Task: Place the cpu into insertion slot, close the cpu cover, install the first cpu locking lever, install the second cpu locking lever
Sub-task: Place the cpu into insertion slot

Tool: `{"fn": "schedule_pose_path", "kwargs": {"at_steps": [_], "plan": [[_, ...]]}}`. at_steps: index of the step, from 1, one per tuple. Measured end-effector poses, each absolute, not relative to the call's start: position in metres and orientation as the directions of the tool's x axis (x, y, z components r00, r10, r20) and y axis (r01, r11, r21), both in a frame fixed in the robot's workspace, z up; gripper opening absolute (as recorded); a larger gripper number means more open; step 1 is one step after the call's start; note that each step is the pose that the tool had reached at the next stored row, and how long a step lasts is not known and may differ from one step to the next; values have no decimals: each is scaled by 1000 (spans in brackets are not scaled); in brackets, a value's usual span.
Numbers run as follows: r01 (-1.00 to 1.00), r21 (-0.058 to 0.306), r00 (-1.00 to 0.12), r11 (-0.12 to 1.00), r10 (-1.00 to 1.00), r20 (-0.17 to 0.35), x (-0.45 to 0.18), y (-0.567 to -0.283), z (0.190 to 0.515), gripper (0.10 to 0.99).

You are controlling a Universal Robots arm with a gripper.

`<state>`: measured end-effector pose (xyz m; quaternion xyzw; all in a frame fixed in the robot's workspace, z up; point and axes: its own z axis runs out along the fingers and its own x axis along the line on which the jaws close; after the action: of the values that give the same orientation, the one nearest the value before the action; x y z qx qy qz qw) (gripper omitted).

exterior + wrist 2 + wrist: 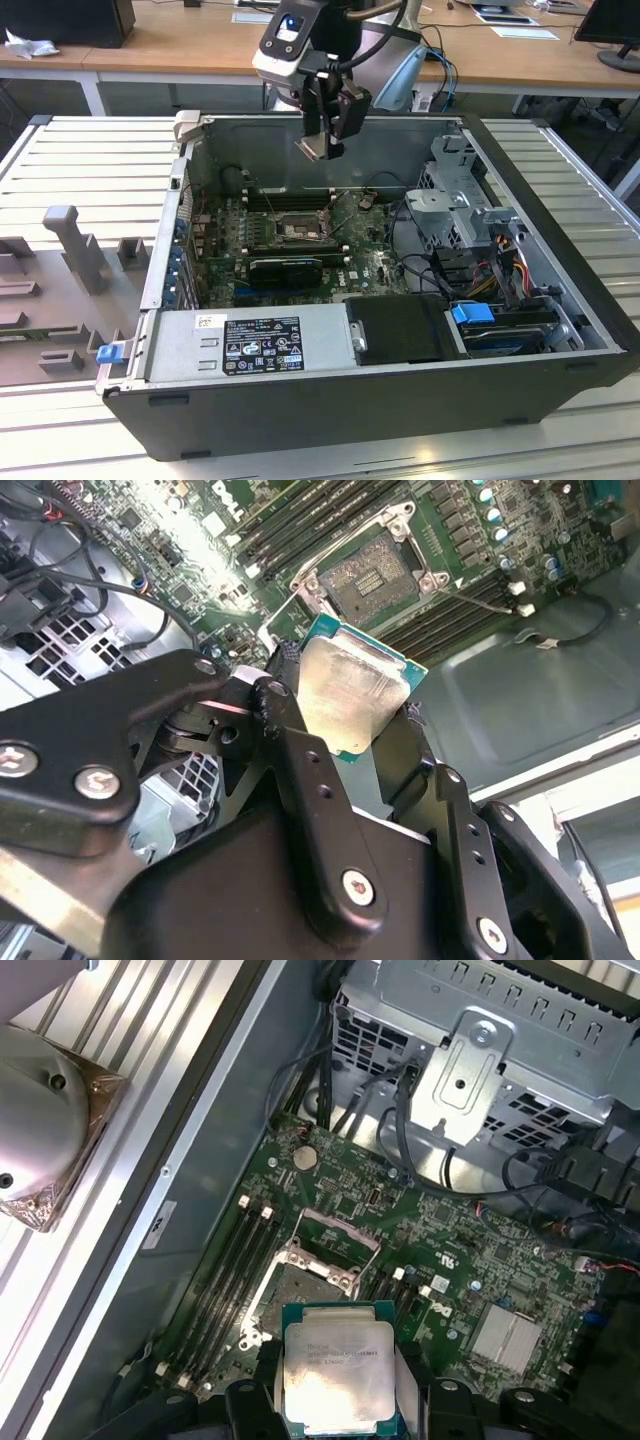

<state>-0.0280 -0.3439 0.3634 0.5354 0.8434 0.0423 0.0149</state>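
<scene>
A ribbed grey metal table [90, 170] carries a large black tower computer case [330, 400], laid on its side with the panel off so the arm can reach in from above. On the case floor lies the green motherboard [370, 265], with a perforated silver drive cage [455, 205] to the exterior view's right and long black memory slots [285, 197] on the far side. The black two-fingered gripper [325, 142] hangs above the far wall of the case, over the board and well clear of it. Its fingers [275, 695] are pressed against opposite edges of the cpu [355, 695], a small flat square chip with a pale silver face and a green rim. Holding it by the edges probably keeps the contact side untouched and the chip level for lowering. The insertion slot [372, 572], a square black-framed socket with a grey centre, lies bare below and apart from the chip, nearer the exterior view's left. In the first wrist view, the thin metal cpu cover [340, 1228] appears swung up at one edge of the socket, leaving the opening free.
</scene>
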Motion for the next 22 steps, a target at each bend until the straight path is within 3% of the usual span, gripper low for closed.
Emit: {"fn": "schedule_pose_path", "kwargs": {"at_steps": [15, 22], "plan": [[940, 87, -333, 330, 943, 21, -28, -344, 362, 533], [968, 87, -239, 236, 971, 21, -28, -344, 362, 533]]}}
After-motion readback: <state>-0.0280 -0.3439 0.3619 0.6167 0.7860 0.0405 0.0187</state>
